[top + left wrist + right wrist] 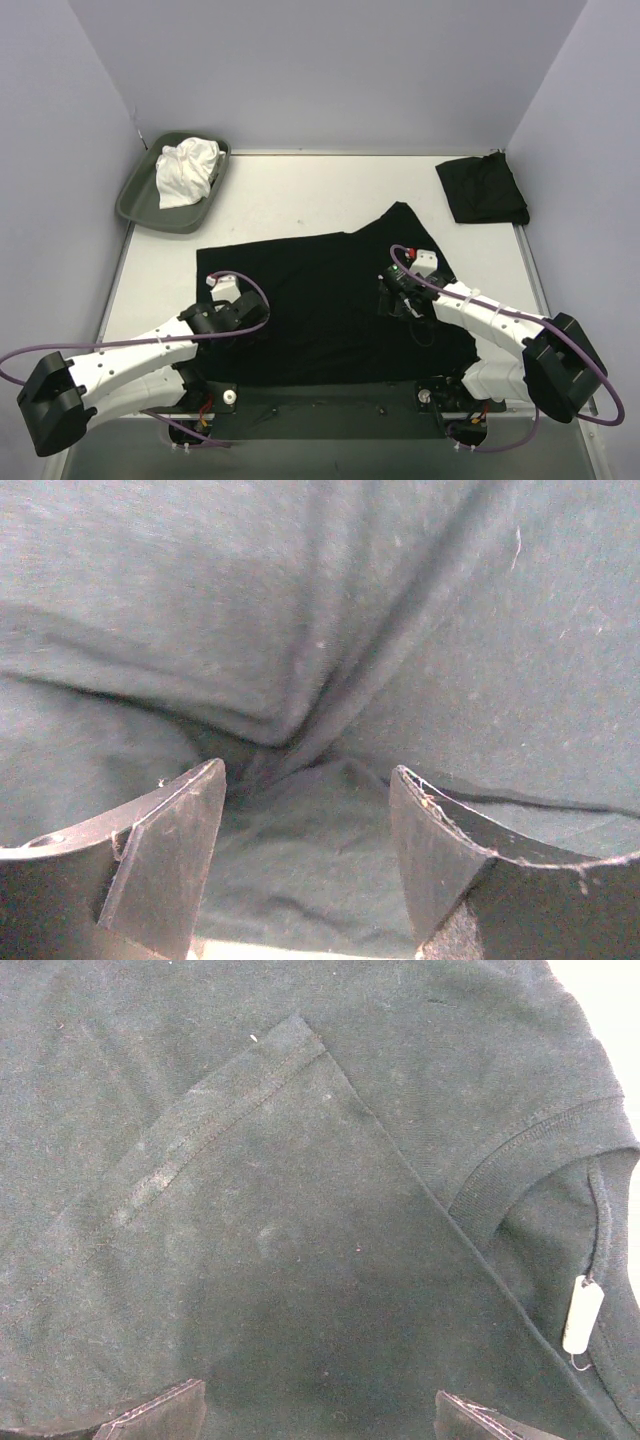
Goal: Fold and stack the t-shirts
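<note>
The shirt [330, 300] lies spread for folding; the left claw [305, 775], released, straddles a wrinkle [280, 730], seemingly to pinch it, while the right claw [320, 1395] hovers released.

table [290, 200]: white | centre: spread t-shirt [300, 310] | far right: folded t-shirt [482, 190] | far left: tray [140, 212]

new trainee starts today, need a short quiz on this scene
1. True or false: the white cloth lies in the tray.
2. Where is the folded t-shirt? a) far right corner b) in the tray c) at the near edge
3. Fill in: the right hand hangs over the spread t-shirt with its jaws ___.
Key: 1 true; 2 a; 3 open.
</note>
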Robot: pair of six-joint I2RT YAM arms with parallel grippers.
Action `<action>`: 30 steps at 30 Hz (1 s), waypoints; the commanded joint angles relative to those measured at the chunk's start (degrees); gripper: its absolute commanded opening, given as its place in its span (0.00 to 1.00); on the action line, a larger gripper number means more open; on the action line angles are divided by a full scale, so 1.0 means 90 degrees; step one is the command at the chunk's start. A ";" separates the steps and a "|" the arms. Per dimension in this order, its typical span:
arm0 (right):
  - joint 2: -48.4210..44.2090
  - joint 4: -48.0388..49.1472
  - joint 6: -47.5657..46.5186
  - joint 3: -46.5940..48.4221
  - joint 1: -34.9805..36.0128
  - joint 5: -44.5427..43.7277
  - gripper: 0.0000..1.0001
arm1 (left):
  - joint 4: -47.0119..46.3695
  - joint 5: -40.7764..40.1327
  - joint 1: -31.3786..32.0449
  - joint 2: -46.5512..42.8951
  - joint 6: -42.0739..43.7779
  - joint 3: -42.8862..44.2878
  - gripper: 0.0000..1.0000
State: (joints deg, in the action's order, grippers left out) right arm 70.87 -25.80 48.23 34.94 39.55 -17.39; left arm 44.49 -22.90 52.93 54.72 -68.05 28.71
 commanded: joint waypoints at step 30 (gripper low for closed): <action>0.4039 0.0279 -0.2097 0.6205 -0.3281 0.1912 1.00 | -0.1828 0.2083 -0.6045 0.2757 0.3284 0.2543 0.93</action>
State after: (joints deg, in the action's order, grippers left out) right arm 104.68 -21.54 32.67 86.15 10.44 -3.97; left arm 33.71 -11.03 4.21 77.87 -39.53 52.45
